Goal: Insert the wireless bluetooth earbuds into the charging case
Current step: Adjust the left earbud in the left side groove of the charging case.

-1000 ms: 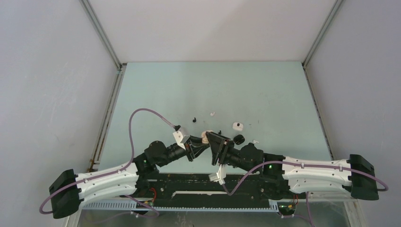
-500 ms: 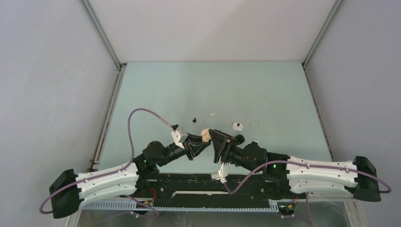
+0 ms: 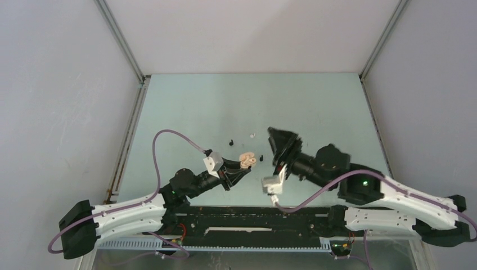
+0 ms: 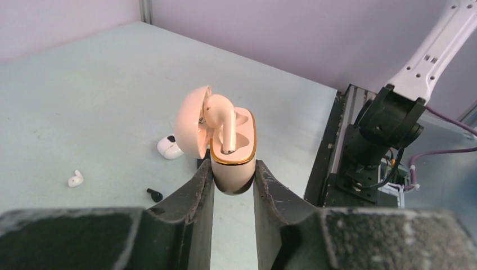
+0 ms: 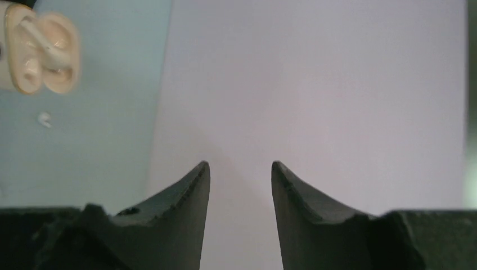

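My left gripper (image 4: 233, 169) is shut on the base of a cream charging case (image 4: 235, 163) with a gold rim, held above the table (image 3: 247, 160). Its lid (image 4: 190, 126) stands open to the left. A cream earbud (image 4: 220, 121) lies in the case's left well, head toward the lid, stem pointing at me. My right gripper (image 5: 241, 164) is open and empty, raised to the right of the case (image 3: 279, 142) and facing the wall. On the table lie a white earbud (image 4: 75, 179) and a black earbud (image 4: 153, 194).
A small white rounded case (image 4: 169, 147) lies on the table behind the lid. From above, a black bud (image 3: 230, 142) and a white bud (image 3: 252, 135) lie just beyond the held case. The right arm's base (image 4: 388, 121) stands at the table's near edge.
The right gripper has drawn back from the cream case, lifting and swinging up and to the right. The left gripper has held the case still.
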Robot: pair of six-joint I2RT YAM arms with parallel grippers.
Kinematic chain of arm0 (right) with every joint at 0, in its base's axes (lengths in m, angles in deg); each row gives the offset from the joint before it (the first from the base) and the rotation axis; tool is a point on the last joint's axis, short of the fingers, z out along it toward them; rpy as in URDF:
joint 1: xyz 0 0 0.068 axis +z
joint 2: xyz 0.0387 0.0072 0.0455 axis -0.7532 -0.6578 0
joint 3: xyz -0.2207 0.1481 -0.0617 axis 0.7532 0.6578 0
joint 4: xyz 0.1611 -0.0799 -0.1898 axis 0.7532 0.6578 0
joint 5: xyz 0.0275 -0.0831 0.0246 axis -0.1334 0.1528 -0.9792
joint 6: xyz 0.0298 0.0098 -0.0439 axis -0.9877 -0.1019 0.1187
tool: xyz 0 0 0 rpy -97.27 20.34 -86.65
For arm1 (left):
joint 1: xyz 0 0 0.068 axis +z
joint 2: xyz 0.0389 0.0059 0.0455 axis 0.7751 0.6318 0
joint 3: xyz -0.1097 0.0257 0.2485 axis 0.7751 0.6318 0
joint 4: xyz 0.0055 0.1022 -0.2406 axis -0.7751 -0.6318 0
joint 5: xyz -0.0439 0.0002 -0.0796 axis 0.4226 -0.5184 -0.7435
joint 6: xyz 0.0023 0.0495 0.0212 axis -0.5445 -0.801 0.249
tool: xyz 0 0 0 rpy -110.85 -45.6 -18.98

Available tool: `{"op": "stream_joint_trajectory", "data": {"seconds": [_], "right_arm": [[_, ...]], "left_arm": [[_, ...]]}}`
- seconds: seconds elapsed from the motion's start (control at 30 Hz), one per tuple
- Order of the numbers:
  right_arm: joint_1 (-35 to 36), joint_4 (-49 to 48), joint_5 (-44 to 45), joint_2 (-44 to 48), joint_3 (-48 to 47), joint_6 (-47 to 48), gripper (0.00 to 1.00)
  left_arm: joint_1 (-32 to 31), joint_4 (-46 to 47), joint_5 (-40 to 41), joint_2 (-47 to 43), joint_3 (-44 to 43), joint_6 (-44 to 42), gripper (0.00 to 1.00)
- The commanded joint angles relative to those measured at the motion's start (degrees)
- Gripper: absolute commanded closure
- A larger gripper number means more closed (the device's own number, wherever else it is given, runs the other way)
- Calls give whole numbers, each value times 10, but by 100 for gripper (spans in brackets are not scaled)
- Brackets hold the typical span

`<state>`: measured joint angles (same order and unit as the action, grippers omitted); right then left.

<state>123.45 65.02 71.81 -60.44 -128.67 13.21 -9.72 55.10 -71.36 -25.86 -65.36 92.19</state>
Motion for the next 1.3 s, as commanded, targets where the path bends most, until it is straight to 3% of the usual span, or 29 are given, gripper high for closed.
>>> {"op": "stream_joint_trajectory", "data": {"seconds": [0.0,0.1,0.23,0.37,0.47,0.73,1.07,1.27], "right_arm": [[-83,241,-114,-3,-133,-326,55],[-168,339,-236,-29,-189,-424,57],[-338,417,-463,-104,-295,-536,58],[-442,532,-641,-184,-386,-550,62],[-458,565,-715,-198,-376,-539,71],[-453,451,-752,-142,-224,-574,76],[-345,352,-646,-149,-157,-608,71],[-321,322,-610,-161,-136,-600,66]], "left_arm": [[-3,44,-14,14,14,-41,100],[-3,51,-36,30,11,-61,100],[-3,50,-52,46,1,-80,100],[-3,45,-61,52,-10,-83,100],[-3,45,-67,61,-13,-82,100],[-3,49,-69,55,-15,-72,100],[-4,48,-76,55,-21,-62,100],[-4,48,-77,50,-20,-60,100]]}}
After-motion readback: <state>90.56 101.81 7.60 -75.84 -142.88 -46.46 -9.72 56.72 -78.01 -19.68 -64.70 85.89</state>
